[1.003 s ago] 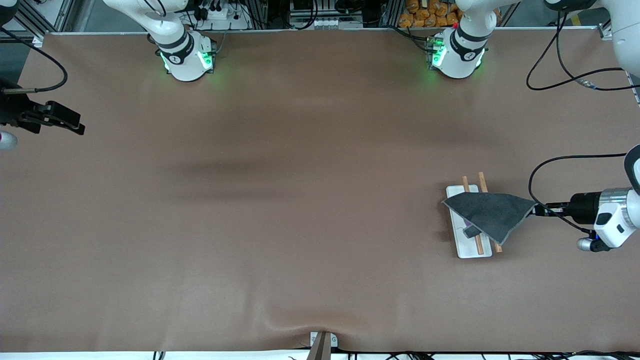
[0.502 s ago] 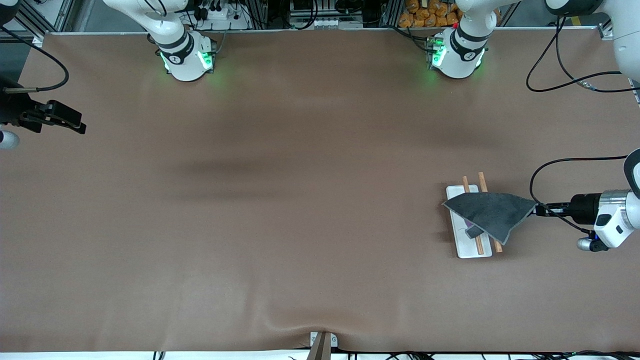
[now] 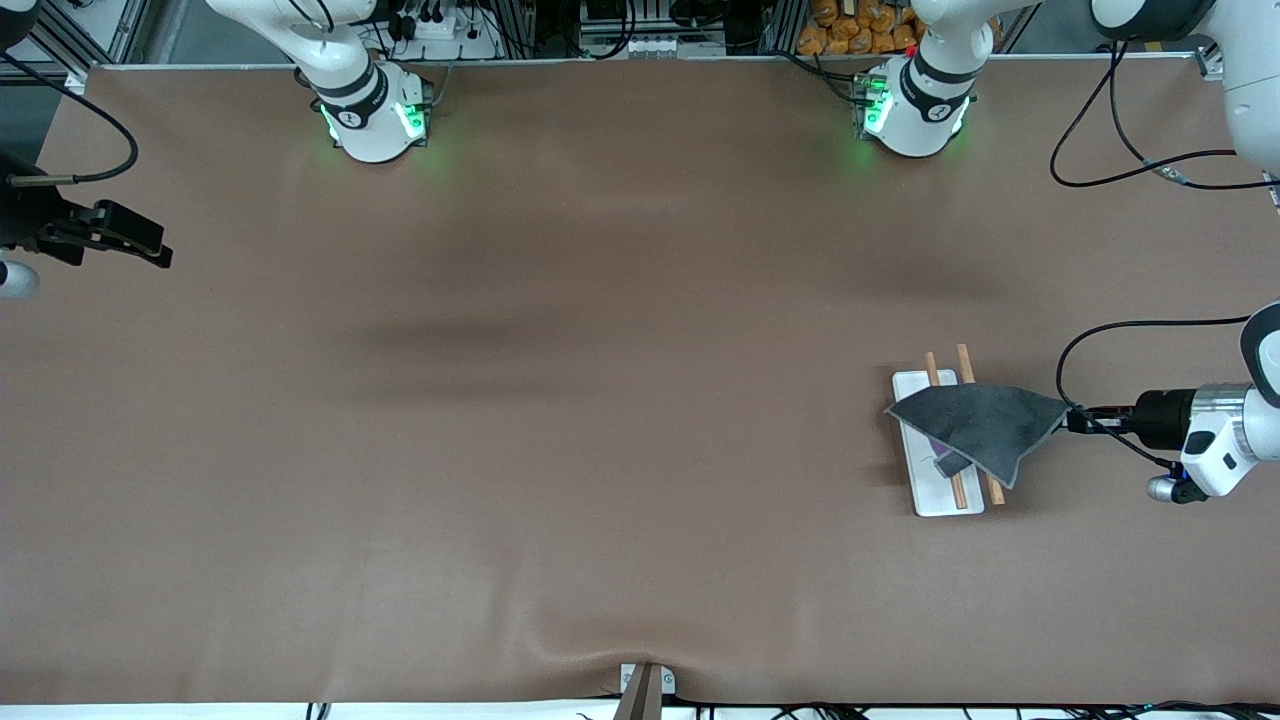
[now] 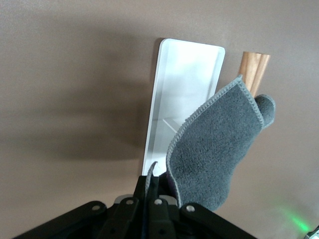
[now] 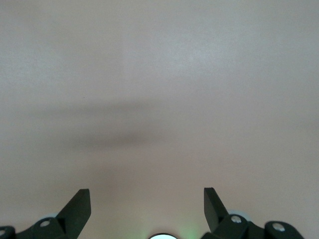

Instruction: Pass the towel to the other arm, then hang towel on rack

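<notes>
Draping across the two wooden rods of the rack (image 3: 938,445) near the table's (image 3: 600,400) edge at the left arm's end, the towel (image 3: 980,425) is pinched by one corner in the closed fingers of the left gripper (image 3: 1078,421). If that corner is freed with little cloth over the rods, the towel could slide off, or a tug could tip the light rack. The right gripper (image 3: 150,250), fingers spread and empty, is kept waiting over the table's edge at the right arm's end; nothing is seen blocking the way.
</notes>
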You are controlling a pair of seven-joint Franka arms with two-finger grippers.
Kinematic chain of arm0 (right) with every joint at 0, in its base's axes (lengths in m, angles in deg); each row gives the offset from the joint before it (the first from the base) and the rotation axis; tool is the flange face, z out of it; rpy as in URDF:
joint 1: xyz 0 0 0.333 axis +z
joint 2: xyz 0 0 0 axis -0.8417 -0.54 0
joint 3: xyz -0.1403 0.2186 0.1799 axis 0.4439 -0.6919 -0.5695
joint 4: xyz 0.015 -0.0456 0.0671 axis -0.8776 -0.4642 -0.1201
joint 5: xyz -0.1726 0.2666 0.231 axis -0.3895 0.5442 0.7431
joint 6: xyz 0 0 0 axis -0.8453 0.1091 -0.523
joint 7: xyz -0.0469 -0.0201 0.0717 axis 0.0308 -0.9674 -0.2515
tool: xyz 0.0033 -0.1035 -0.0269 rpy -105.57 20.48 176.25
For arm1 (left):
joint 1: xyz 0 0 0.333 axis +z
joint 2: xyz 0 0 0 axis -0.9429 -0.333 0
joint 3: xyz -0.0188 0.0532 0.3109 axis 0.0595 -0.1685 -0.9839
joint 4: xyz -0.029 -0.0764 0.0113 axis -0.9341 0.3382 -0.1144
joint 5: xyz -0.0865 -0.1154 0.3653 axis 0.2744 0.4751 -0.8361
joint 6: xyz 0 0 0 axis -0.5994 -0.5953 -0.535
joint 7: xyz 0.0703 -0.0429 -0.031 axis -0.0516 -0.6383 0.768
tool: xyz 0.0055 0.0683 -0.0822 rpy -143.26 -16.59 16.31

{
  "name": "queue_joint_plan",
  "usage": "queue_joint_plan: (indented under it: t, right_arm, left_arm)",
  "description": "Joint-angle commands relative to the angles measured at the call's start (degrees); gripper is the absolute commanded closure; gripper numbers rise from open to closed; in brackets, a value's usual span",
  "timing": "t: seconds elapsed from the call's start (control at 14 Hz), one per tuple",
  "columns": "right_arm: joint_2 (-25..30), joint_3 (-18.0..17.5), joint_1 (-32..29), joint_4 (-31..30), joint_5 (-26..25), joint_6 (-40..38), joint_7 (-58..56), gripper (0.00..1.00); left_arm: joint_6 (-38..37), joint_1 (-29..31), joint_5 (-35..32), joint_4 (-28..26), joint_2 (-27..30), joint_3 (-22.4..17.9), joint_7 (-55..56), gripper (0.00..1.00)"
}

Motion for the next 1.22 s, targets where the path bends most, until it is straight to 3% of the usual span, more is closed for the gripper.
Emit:
queue_joint_plan:
  t: [0.0, 0.65, 1.15]
  right_arm:
    - [-0.5, 0.2, 0.3, 1.4, -0.3, -1.0, 1.0, 0.00]
    - [-0.5, 0.2, 0.2, 1.3, -0.2, -1.1, 1.0, 0.00]
    - [-0.5, 0.2, 0.0, 1.2, -0.2, -1.2, 0.9, 0.00]
  left_arm:
    - [0.1, 0.5, -0.8, 0.5, -0.8, 0.5, -1.0, 0.00]
    - [0.3, 4.2, -2.2, 1.0, 0.9, 0.2, -6.4, 0.00]
    - [0.1, -2.0, -16.9, 1.0, 13.4, 1.2, -2.0, 0.00]
